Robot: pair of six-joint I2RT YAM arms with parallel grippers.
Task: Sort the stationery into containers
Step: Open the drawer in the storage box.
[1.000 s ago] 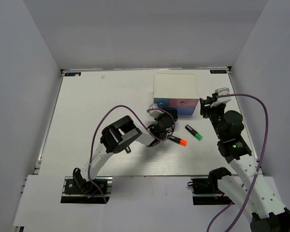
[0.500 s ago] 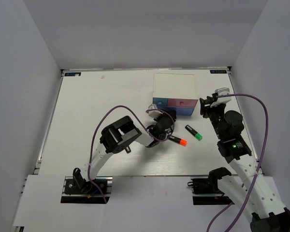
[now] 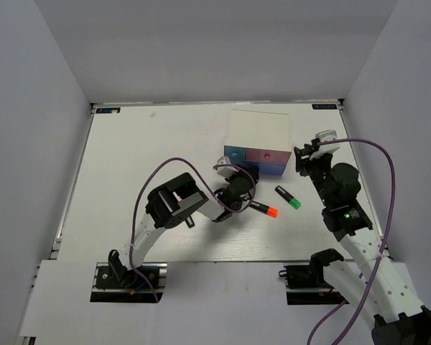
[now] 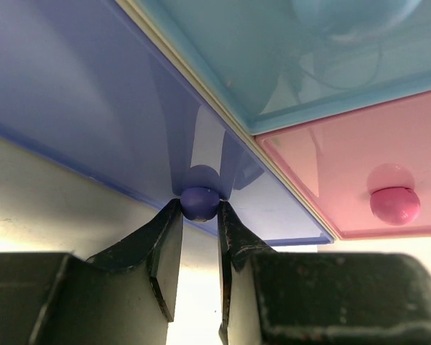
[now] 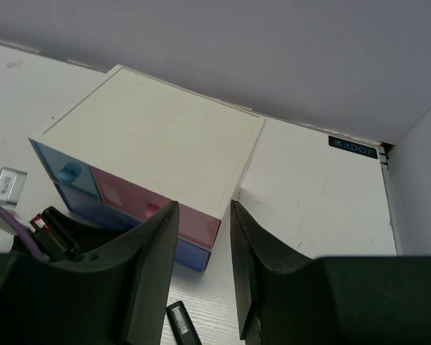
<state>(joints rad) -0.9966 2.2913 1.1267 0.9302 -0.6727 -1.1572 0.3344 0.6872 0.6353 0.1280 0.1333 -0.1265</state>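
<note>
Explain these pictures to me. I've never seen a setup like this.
A robot's left arm and right arm are bolted to a white table. One picture looks down from above; the other two come from a camera on each wrist. On the table are a white organiser with pastel drawers, an orange-tipped marker and a green-tipped marker. The left gripper is pinched shut on the knob of the lavender drawer. The right gripper hovers open beside the organiser, holding nothing.

Left arm [image 3: 174, 205] bent, reaching forward; left gripper [image 4: 199, 210] pinched on a knob [image 4: 200, 202]. Right arm [image 3: 348, 215] extended forward; right gripper [image 5: 203, 208] jaws parted, in air.
</note>
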